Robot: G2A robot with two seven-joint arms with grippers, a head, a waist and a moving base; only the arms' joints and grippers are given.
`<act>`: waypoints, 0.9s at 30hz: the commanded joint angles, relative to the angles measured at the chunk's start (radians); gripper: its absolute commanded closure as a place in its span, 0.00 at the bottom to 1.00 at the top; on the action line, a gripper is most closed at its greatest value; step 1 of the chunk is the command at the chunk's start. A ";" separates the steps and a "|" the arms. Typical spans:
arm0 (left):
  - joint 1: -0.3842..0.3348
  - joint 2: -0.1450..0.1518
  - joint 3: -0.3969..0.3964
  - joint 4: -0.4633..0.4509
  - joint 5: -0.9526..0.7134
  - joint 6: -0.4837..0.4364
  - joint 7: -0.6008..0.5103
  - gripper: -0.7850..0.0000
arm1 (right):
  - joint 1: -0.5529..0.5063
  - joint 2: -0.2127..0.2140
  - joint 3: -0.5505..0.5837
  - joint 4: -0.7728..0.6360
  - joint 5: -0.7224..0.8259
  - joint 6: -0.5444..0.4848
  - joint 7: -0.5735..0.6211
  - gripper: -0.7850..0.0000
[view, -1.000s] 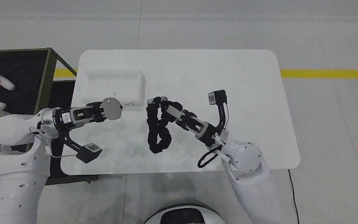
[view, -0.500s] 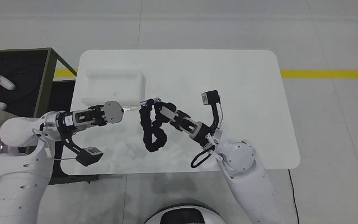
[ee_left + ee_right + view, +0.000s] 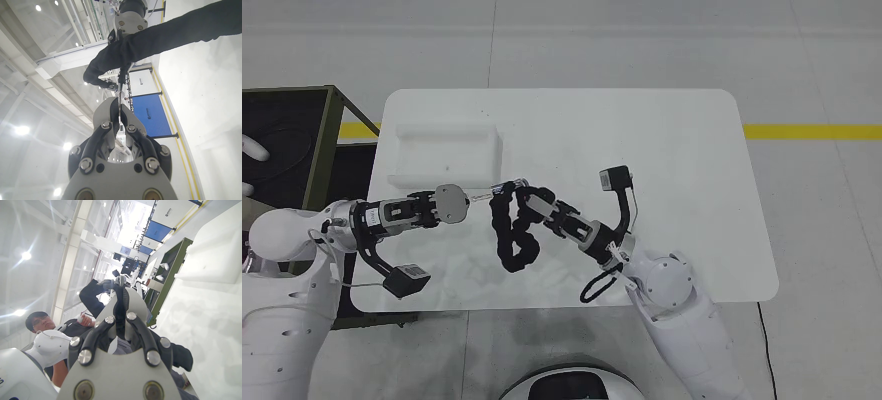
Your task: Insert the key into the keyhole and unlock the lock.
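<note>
A cable lock in a black fabric sleeve (image 3: 510, 238) hangs in loops over the table (image 3: 662, 150). My right gripper (image 3: 533, 200) is shut on the sleeve just behind the metal lock head (image 3: 504, 188). My left gripper (image 3: 460, 199) is shut on a thin silver key (image 3: 478, 197) that points at the head. In the left wrist view the key (image 3: 119, 111) runs from between the fingertips (image 3: 113, 106) up to the lock head (image 3: 110, 86). I cannot tell whether the tip is inside the keyhole. In the right wrist view my gripper (image 3: 121, 292) clamps the black sleeve (image 3: 90, 296).
A white foam tray (image 3: 447, 150) lies on the table's far left corner, just behind the key. A dark green cart (image 3: 292, 130) stands off the table's left edge. The table's right half is bare white surface.
My right arm has carried the lock head leftward toward the key. My left gripper has shifted slightly toward it, and the gap between key tip and lock head has closed.
</note>
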 commanded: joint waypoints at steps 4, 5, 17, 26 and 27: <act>0.006 0.005 -0.003 -0.004 0.007 0.004 -0.017 1.00 | 0.002 0.004 -0.003 0.001 0.004 -0.003 -0.006 1.00; 0.007 0.005 -0.003 -0.005 0.004 0.002 -0.018 1.00 | 0.003 0.005 -0.004 0.001 0.005 -0.005 -0.008 1.00; 0.015 0.015 0.006 -0.013 -0.002 0.005 -0.032 1.00 | 0.010 0.016 -0.014 0.002 0.012 0.001 -0.004 1.00; 0.016 0.022 0.008 -0.018 -0.004 0.007 -0.045 1.00 | 0.017 0.025 -0.017 0.004 0.024 0.000 0.004 1.00; 0.017 0.023 0.007 -0.018 -0.003 0.008 -0.048 1.00 | 0.017 0.026 -0.017 0.004 0.025 0.000 0.005 1.00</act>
